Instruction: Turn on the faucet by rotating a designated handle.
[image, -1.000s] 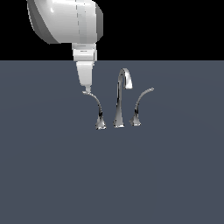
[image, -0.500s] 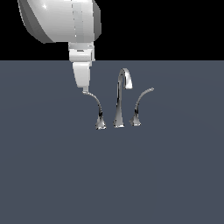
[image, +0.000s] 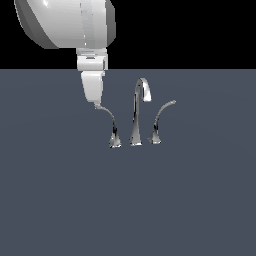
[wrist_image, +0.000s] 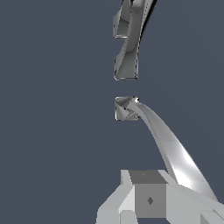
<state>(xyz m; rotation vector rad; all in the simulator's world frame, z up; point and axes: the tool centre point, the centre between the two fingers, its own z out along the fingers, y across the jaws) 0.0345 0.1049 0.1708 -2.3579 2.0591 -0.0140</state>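
The gripper (image: 95, 102) sits at the fine tip of the handle (image: 111, 125), whose arm arches down toward the faucet (image: 137, 112) on the table (image: 60, 200); whether the jaws are apart cannot be told.

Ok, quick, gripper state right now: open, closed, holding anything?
Gripper: cannot be told. It sits at the tip of the handle, but neither view shows the fingers clearly enough to judge open, closed or gripping.

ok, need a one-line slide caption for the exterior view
Panda gripper meets the tip of the left-arching chrome handle, beside the faucet's hooked spout and mirror-image lever.
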